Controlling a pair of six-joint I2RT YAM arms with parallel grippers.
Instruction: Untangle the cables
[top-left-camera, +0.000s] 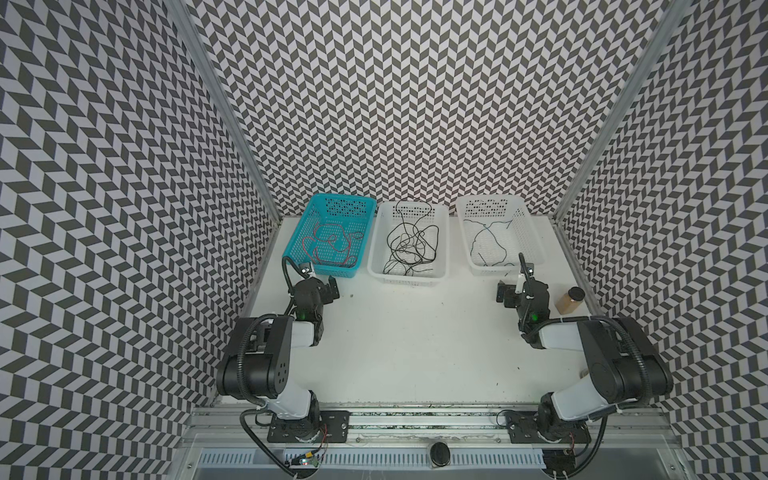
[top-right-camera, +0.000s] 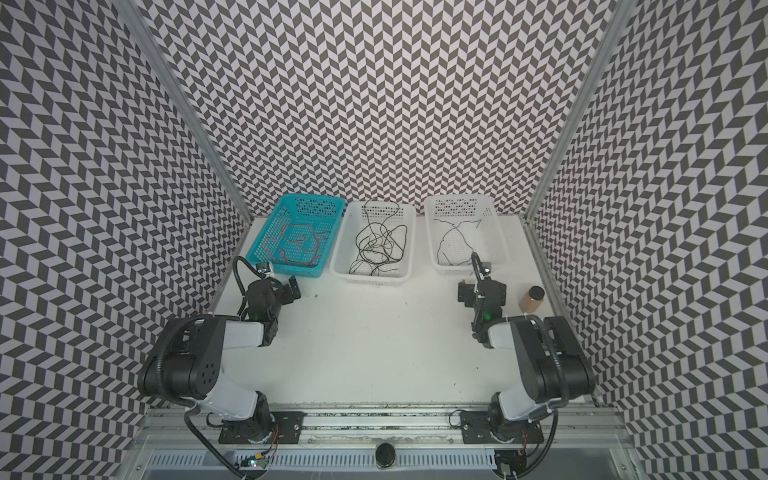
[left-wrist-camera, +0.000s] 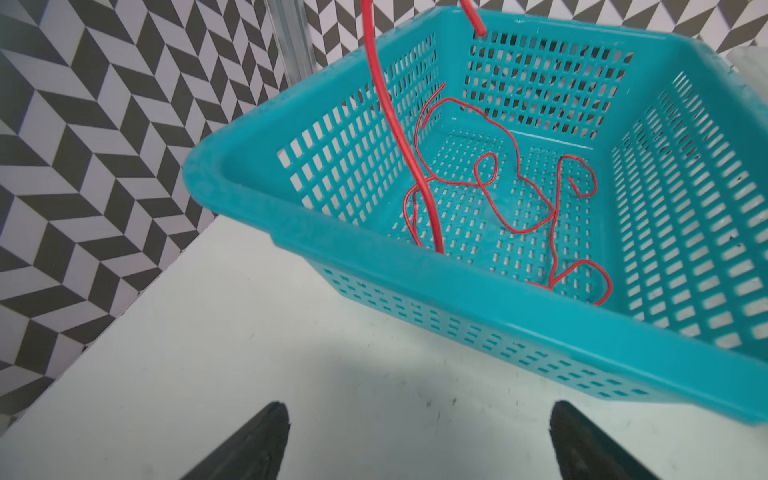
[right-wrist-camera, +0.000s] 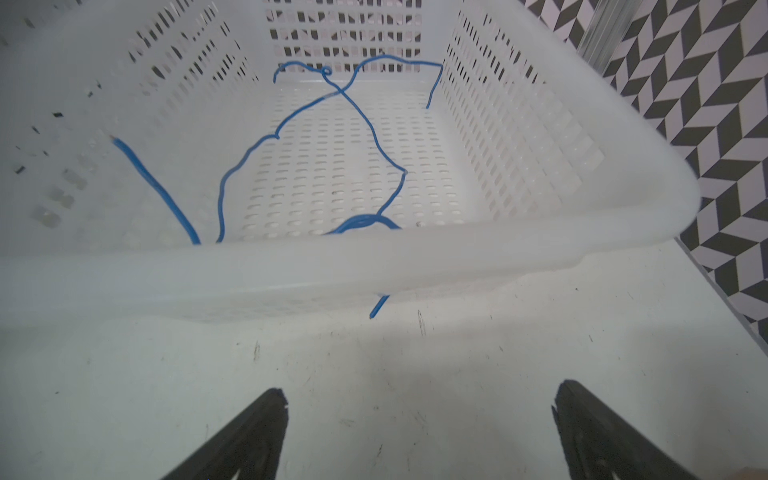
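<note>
The cables lie sorted by colour in three baskets at the back of the table. Red cables (top-left-camera: 332, 245) (left-wrist-camera: 520, 176) fill the teal basket (top-left-camera: 338, 198) (left-wrist-camera: 374, 257). Black cables (top-left-camera: 409, 249) sit in the middle white basket (top-left-camera: 374, 249). Blue cables (top-left-camera: 490, 241) (right-wrist-camera: 372, 124) are in the right white basket (top-left-camera: 536, 245) (right-wrist-camera: 332, 257), and one blue end (right-wrist-camera: 379, 306) pokes out under its near wall. My left gripper (top-left-camera: 322, 286) (left-wrist-camera: 419, 415) stands open and empty just before the teal basket. My right gripper (top-left-camera: 520, 291) (right-wrist-camera: 419, 403) is open and empty before the right basket.
A brown jar with a black lid (top-left-camera: 570, 300) (top-right-camera: 532, 299) stands right of my right gripper, near the table's right edge. Patterned walls close in the back and both sides. A black strand (top-left-camera: 409, 201) loops over the middle basket's far rim.
</note>
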